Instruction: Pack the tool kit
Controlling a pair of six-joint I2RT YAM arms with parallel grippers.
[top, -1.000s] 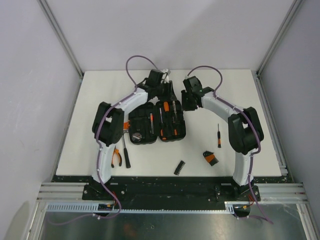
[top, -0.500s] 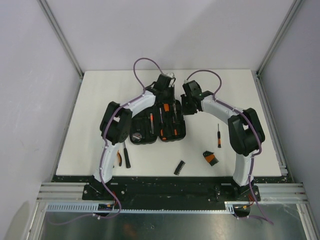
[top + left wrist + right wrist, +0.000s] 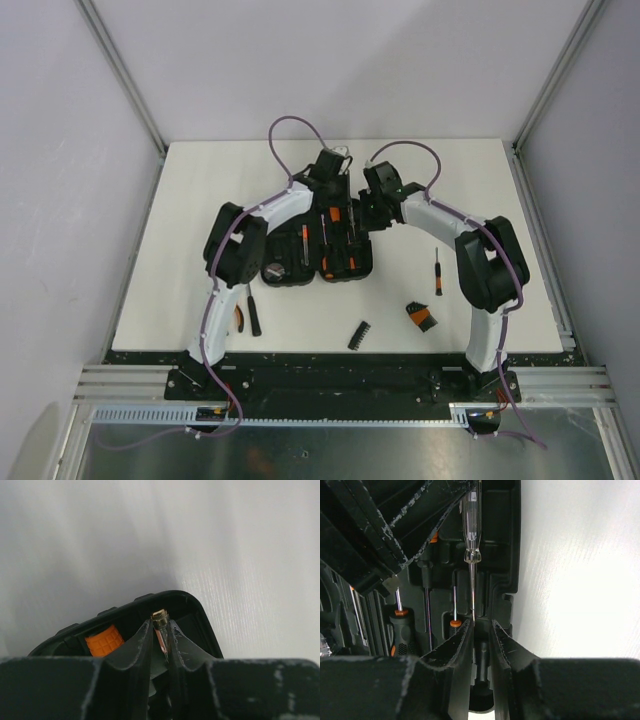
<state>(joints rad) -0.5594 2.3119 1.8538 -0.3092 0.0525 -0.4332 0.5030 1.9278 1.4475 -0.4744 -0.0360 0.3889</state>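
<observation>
Black rounded hinged plastic tool case (image 3: 345,262): lies open flat at mid-bench, both halves up, several orange-collared drivers seated in its moulded slots. Position unchanged over the last second.

Clear-handled tester screwdriver with brass cap (image 3: 471,530): over the right half of the case, along its outer edge. Left gripper (image 3: 160,630) is clamped on the cap end of the handle, both fingers against it. Right gripper (image 3: 481,630): fingers slightly apart, the thin metal shaft runs between them and lies against one finger only, so it is not pinched.

Change vs. one second ago:
- Left gripper has come down over the far end of the right half. Its elbow has swung right.
- Right gripper has shifted a little back, toward the arm bases.
- Almost no change over the last half second.

White bench (image 3: 480,200), loose items, none moved:
- orange-handled pliers (image 3: 238,318), now partly hidden by the left arm
- black-handled driver (image 3: 253,315) just beside them
- small black screwdriver (image 3: 437,270), right of the case
- black bit strip (image 3: 359,335)
- black-and-orange piece (image 3: 421,316)
</observation>
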